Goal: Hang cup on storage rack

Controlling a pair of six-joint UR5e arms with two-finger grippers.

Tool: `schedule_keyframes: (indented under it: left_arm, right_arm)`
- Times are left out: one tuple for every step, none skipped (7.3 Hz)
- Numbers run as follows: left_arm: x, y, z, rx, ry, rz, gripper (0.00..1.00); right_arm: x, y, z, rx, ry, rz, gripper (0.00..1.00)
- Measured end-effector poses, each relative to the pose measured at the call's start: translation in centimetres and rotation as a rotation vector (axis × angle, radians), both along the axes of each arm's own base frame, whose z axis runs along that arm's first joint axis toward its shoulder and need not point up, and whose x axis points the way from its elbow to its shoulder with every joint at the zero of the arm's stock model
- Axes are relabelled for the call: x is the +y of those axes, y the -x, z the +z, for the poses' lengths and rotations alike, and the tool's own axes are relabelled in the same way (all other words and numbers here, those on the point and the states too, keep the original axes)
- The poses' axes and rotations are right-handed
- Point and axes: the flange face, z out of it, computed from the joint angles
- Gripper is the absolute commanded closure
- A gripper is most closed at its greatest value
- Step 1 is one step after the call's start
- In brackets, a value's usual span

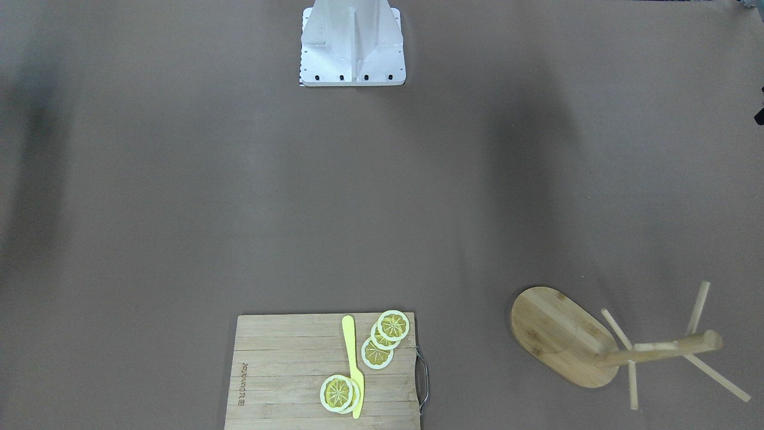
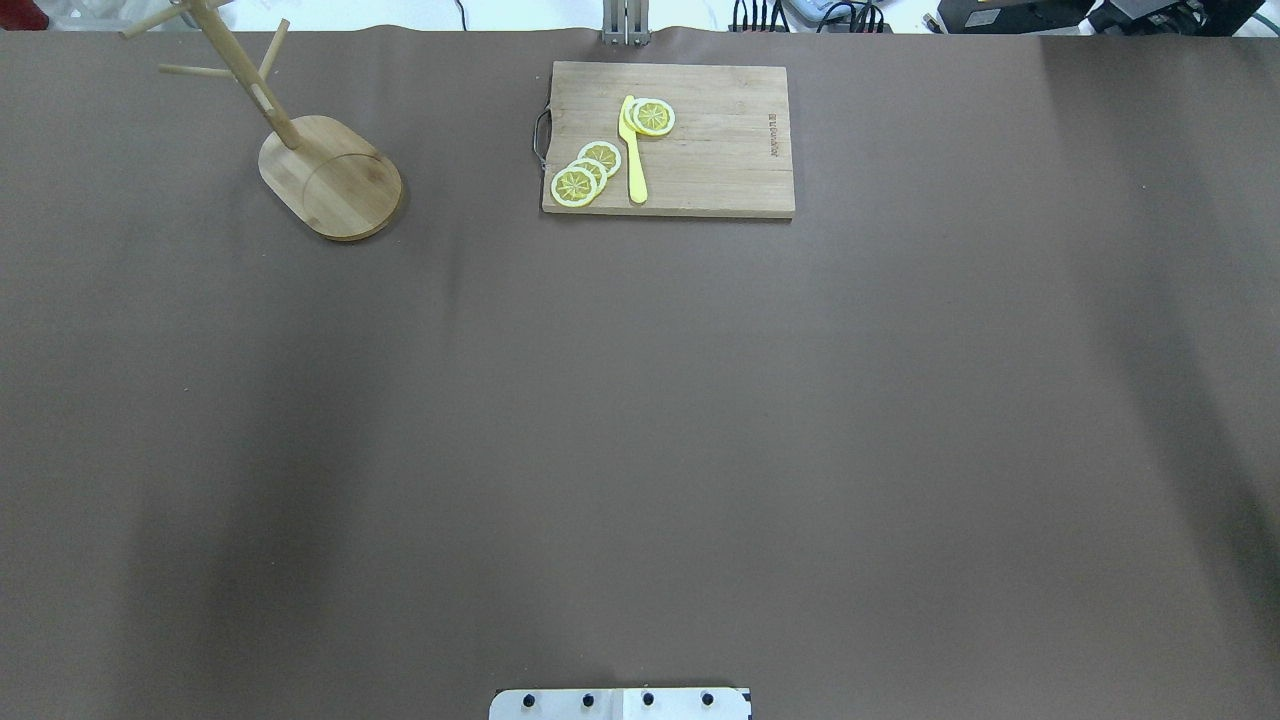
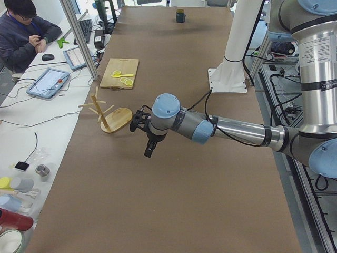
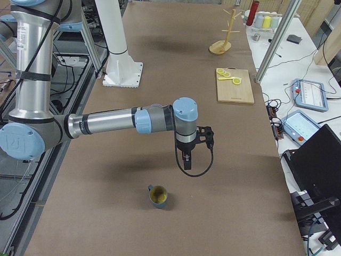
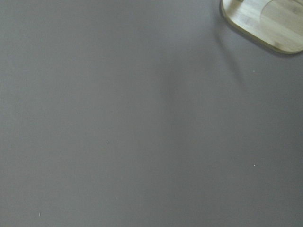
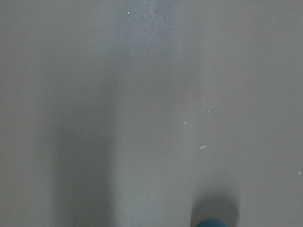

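From the robot's right end of the bench (image 4: 160, 80), the cup (image 4: 158, 196) is nearest, standing upright and alone with its yellow inside showing. Just beyond it the right gripper (image 4: 187, 165) hangs above the bench, apart from the cup; I cannot tell whether its fingers are apart or together. Farther along lies a cutting board (image 4: 235, 88) with lemon slices (image 1: 385, 337) and a yellow knife (image 1: 353, 370). At the far end the storage rack (image 4: 224, 37) stands upright, and the left gripper (image 3: 148, 153) hovers near it, its fingers equally unreadable.

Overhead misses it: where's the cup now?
In the exterior right view the cup stands upright at the right end of the table, nearer the camera than the right gripper, far from the storage rack.
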Motion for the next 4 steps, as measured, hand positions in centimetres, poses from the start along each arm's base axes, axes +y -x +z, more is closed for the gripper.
schedule_keyframes:
  left_arm:
    - [-1.7, -0.1, 1.0, 0.004, -0.052, 0.0, 0.01]
    - [-3.2, -0.2, 1.1, 0.008, -0.095, 0.0, 0.01]
    - [-4.4, -0.3, 0.3, 0.012, -0.129, 0.001, 0.01]
    - [-5.2, -0.5, -0.5, 0.02, -0.149, 0.006, 0.01]
  right_arm:
    - [0.7, 0.0, 0.6, 0.0, 0.007, -0.003, 0.0]
    - [1.8, -0.2, 1.5, -0.003, -0.006, -0.004, 0.0]
    - [2.9, -0.3, 2.2, -0.012, -0.033, -0.003, 0.0]
    - [4.3, -0.3, 3.3, -0.023, -0.037, -0.001, 0.0]
